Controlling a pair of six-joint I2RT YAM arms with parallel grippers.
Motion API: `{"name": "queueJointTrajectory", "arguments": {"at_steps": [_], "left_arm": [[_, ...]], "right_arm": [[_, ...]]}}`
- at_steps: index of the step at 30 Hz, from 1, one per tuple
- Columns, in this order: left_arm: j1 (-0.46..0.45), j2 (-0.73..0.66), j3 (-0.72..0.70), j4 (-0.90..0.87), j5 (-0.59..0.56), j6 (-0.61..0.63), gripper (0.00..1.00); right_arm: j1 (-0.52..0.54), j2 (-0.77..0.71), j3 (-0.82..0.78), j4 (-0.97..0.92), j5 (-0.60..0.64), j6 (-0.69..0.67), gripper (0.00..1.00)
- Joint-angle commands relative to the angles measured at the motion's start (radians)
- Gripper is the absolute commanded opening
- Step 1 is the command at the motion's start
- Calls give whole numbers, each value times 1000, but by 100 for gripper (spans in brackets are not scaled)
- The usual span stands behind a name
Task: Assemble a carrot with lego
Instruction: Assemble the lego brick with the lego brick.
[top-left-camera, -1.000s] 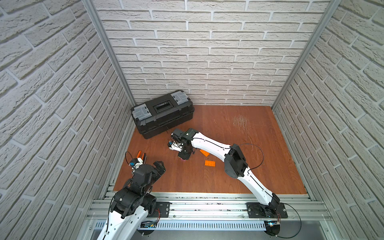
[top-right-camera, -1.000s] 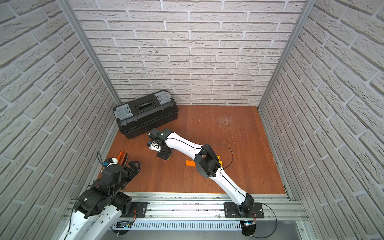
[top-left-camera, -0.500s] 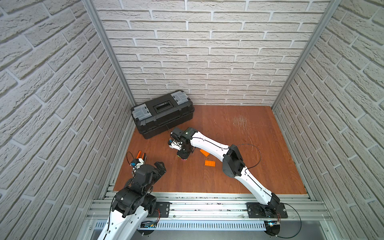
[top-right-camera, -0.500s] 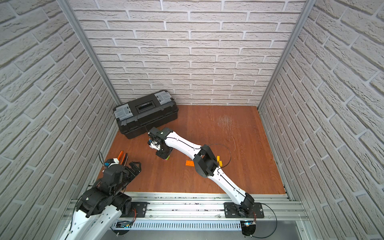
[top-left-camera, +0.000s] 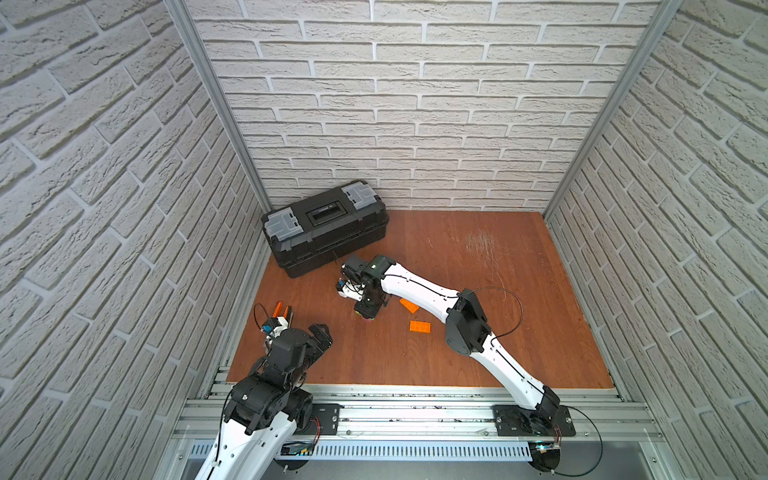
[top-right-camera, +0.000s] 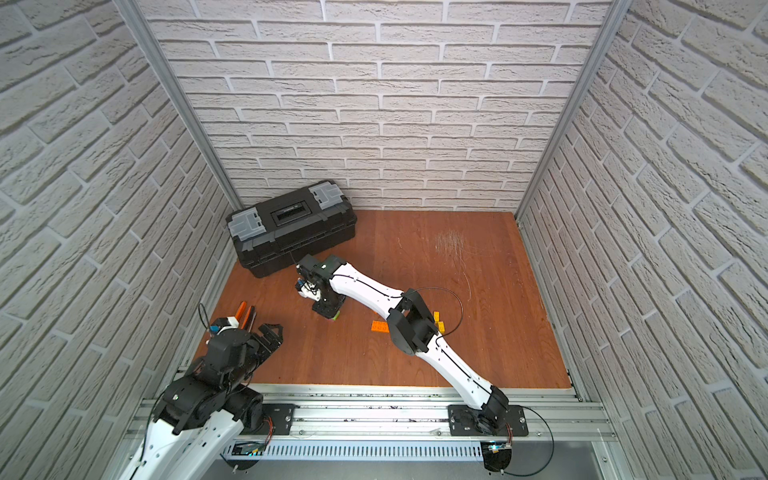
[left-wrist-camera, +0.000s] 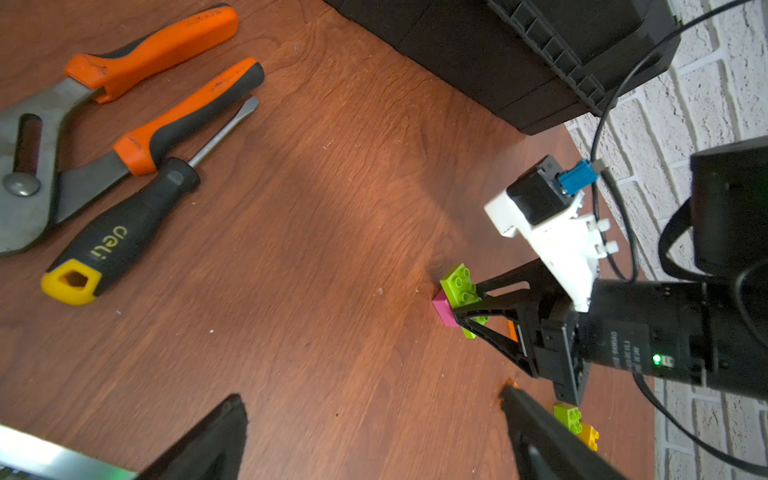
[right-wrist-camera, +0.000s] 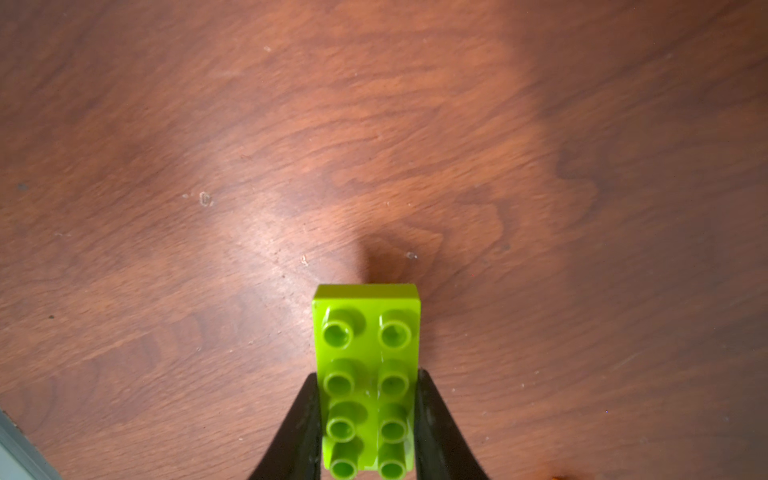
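Note:
My right gripper (right-wrist-camera: 367, 374) is shut on a lime-green long lego brick (right-wrist-camera: 365, 332), gripping its long sides near one end. In the left wrist view that brick (left-wrist-camera: 459, 284) rests on a pink square brick (left-wrist-camera: 442, 311) on the wooden table, and together they form the low stack of the carrot. In both top views the right gripper (top-left-camera: 365, 311) (top-right-camera: 330, 311) hides most of the stack. Two orange bricks (top-left-camera: 409, 306) (top-left-camera: 419, 326) lie just to its right. Two yellow bricks (top-right-camera: 436, 317) show behind the right elbow. My left gripper (left-wrist-camera: 371, 392) is open and empty at the front left.
A black toolbox (top-left-camera: 324, 226) stands at the back left. Orange-handled pliers (left-wrist-camera: 104, 83) and a black screwdriver (left-wrist-camera: 124, 228) lie by the left wall. A small green brick (left-wrist-camera: 567, 415) sits beside a yellow one (left-wrist-camera: 588, 434). Brick walls enclose three sides.
My right wrist and elbow have shifted slightly to the left with the lime-green brick still held. The left arm has not moved.

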Motion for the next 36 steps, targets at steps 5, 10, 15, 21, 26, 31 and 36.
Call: {"name": "queueJointTrajectory", "arguments": {"at_steps": [5,10,15,21,26,31,36], "left_arm": [[6,-2,-15,24,4,0,98],[6,7,-18,28,11,0,98],[7,10,-24,25,16,-2,98],[7,12,-32,28,19,-4,98],[6,15,-34,34,19,-3,98],[7,18,-29,33,19,2,98],[6,16,-33,35,18,0,98]], "right_arm": [[-1,59,-56,-70,7,-44,2],[-1,48,-157,4,-23,-43,2],[-4,52,-205,42,-55,-23,2],[-12,48,-223,75,-79,24,3],[-17,38,-227,85,-73,65,5],[-17,15,-230,69,-26,66,4],[-19,-36,-243,67,-1,55,4]]}}
